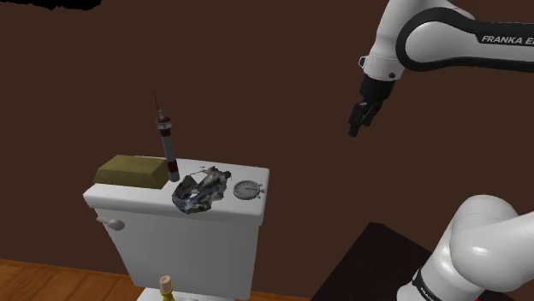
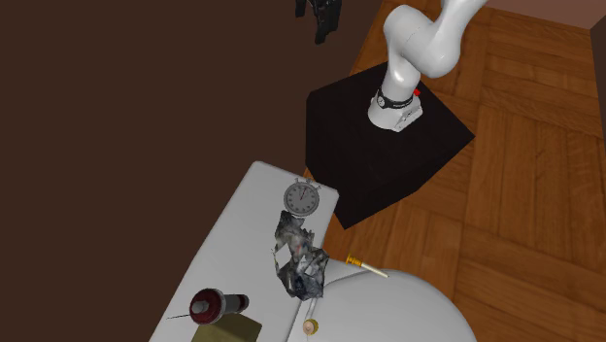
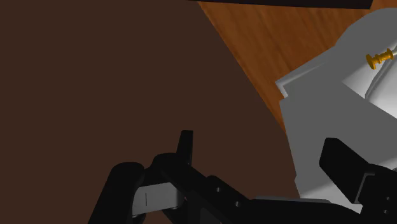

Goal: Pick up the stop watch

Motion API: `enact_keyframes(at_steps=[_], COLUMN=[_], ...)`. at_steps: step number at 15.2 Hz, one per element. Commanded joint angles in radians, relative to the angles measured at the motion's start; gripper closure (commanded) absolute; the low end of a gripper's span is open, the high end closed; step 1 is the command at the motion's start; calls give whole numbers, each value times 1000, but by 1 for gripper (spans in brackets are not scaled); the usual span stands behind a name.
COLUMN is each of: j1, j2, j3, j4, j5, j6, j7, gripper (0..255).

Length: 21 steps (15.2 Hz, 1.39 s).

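Stop watch (image 1: 247,189) lies face up on the white toilet tank lid (image 1: 141,198), at the end nearest my stand (image 2: 359,155), just beside a crumpled dark wad (image 1: 198,190). I judge it light, rigid and smooth enough to slip, with a face that could crack. Lying flat it offers little height, so I would close across the round case's rim, clear of the crown. Farther along are a syringe-like tube (image 1: 167,145) and an olive block (image 1: 130,171). My jaws hang spread and empty, high up and well apart from the lid. My arm (image 1: 445,34) reads "FRANKA E", cut off at the edge; the dial's marks are too small to read.
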Motion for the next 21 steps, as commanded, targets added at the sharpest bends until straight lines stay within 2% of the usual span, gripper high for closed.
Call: enact_keyframes(at_steps=[1, 11, 21], j1=[0, 87, 160], j2=[0, 220, 492], j3=[0, 127, 246], j4=[0, 33, 159], j5=[0, 94, 143], j6=[0, 135, 243], j7=[0, 108, 208], gripper=[0, 0, 0])
